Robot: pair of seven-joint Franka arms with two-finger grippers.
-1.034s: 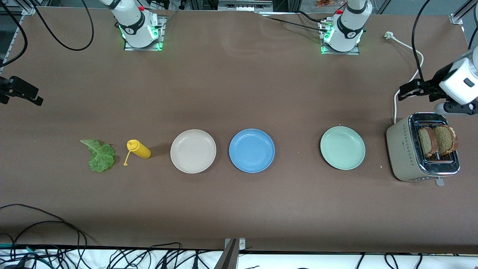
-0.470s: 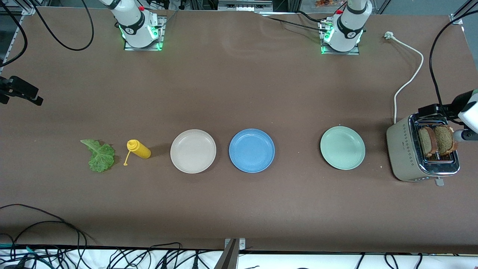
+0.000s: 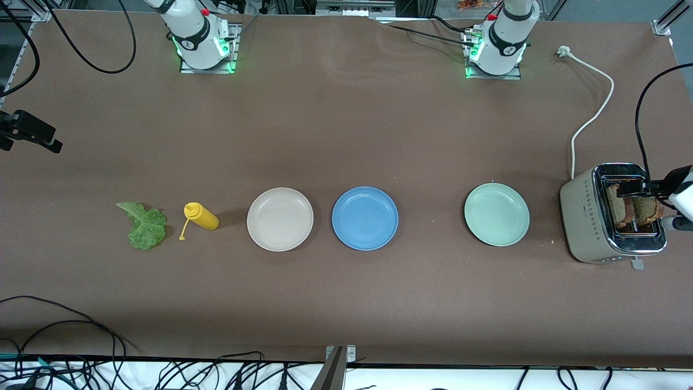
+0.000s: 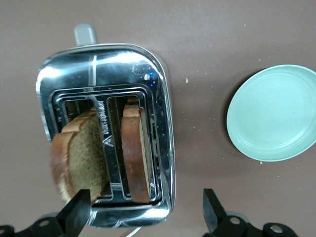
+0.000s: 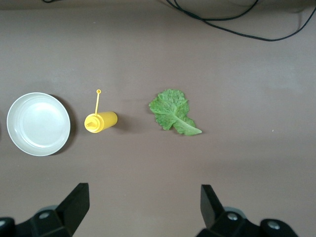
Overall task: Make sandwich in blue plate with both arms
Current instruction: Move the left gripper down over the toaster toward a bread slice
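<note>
The blue plate (image 3: 365,218) lies bare in the middle of the table. Two brown bread slices (image 3: 618,210) (image 4: 81,158) stand upright in the slots of a toaster (image 3: 587,219) (image 4: 103,59) at the left arm's end. My left gripper (image 3: 634,189) (image 4: 144,210) hangs open just above the toaster and the slices, touching nothing. A green lettuce leaf (image 3: 145,226) (image 5: 173,112) lies flat at the right arm's end. My right gripper (image 3: 38,138) (image 5: 143,207) waits open, high over bare table near the leaf.
A yellow squeeze bottle (image 3: 201,216) (image 5: 100,121) lies between the lettuce and a beige plate (image 3: 280,219) (image 5: 38,123). A pale green plate (image 3: 496,214) (image 4: 274,112) sits between the blue plate and the toaster. The toaster's white cord (image 3: 593,116) runs toward the left arm's base.
My left gripper has come down from beside the toaster to just over the bread slices. The right arm has not moved.
</note>
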